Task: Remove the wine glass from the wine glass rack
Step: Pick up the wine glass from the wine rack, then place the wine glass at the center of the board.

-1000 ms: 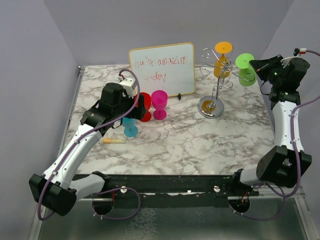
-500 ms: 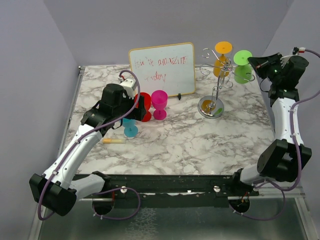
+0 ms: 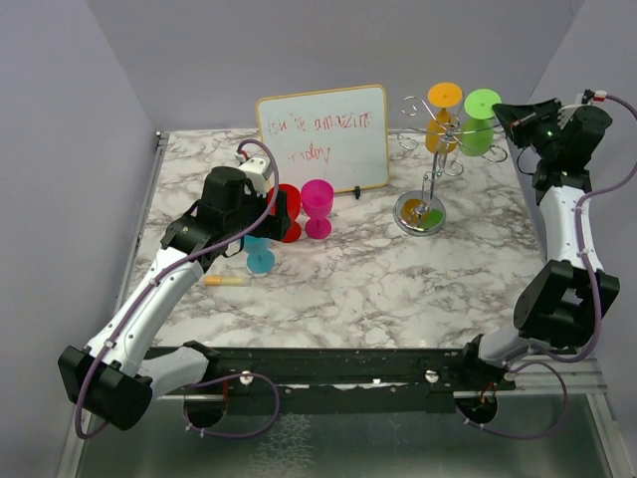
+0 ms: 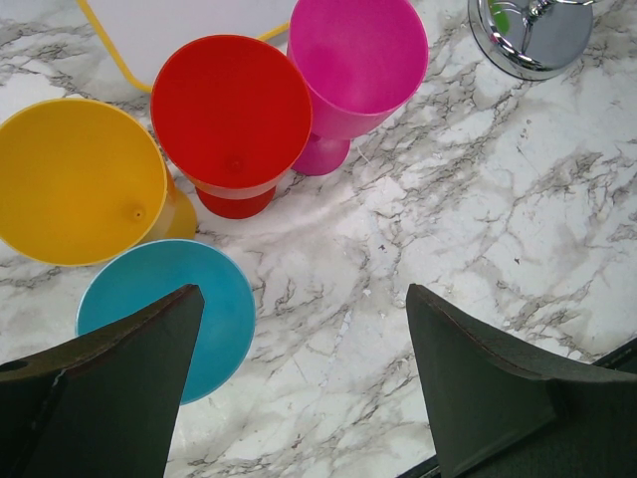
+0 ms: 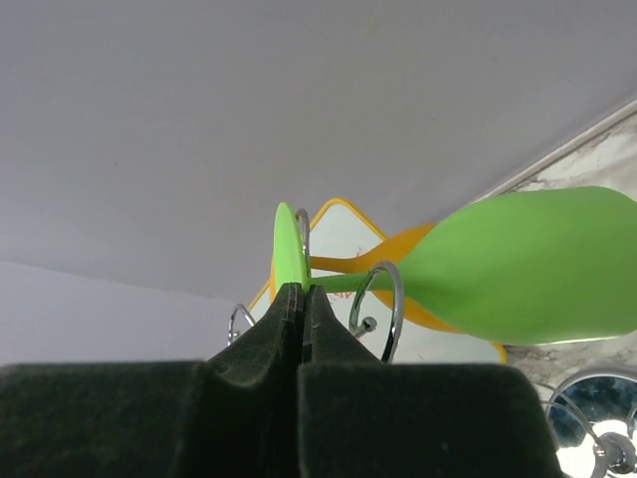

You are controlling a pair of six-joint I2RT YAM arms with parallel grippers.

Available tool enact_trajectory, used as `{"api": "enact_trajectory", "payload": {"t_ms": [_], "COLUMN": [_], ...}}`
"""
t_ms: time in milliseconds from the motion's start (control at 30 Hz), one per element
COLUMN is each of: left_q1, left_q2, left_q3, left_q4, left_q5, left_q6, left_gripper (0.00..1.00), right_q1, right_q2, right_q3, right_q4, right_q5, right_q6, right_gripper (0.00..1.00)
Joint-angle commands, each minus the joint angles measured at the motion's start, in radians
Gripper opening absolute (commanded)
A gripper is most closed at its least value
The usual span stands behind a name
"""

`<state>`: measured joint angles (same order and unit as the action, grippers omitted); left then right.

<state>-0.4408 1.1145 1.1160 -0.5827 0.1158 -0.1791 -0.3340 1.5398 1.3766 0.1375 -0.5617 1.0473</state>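
The right gripper (image 5: 302, 291) has its jaws shut tight, and they pinch the thin stem of the green wine glass (image 5: 528, 259), right next to its flat round foot. The glass hangs upside down up by the top of the rack (image 3: 430, 177), and its stem runs past one of the rack's curled wire rings. An orange glass (image 3: 441, 124) hangs on the rack just beside it. The rack stands on its shiny round base at the back right of the table (image 3: 348, 289). The left gripper (image 4: 301, 299) has its jaws wide apart and holds nothing. It hangs over a blue glass (image 4: 164, 314), near a red glass (image 4: 231, 115), a pink glass (image 4: 358, 60) and a yellow glass (image 4: 75, 179), in front of the whiteboard (image 3: 323, 139).
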Motion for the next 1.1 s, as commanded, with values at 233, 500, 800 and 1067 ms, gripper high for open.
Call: {"api": "enact_trajectory", "payload": {"t_ms": [233, 500, 800, 1067], "left_q1": [-0.006, -0.006, -0.006, -0.006], "left_q2": [-0.021, -0.010, -0.035, -0.039], "left_q3": [-0.010, 0.014, 0.019, 0.026], "left_q4": [0.009, 0.009, 0.007, 0.007], "left_q5": [0.014, 0.016, 0.001, 0.009], "left_q6": [-0.009, -0.008, -0.006, -0.012], "left_gripper": [0.85, 0.85, 0.86, 0.86], "right_q1": [0.000, -0.001, 0.000, 0.000], "right_q2": [0.003, -0.027, -0.145, -0.228], "right_q3": [0.035, 0.003, -0.103, -0.128], "right_q4": [0.070, 0.110, 0.114, 0.032], "right_q5": [0.208, 0.316, 0.407, 0.488], "right_q6": [0.035, -0.021, -0.084, -0.133], "right_gripper": [0.00, 0.00, 0.01, 0.01]}}
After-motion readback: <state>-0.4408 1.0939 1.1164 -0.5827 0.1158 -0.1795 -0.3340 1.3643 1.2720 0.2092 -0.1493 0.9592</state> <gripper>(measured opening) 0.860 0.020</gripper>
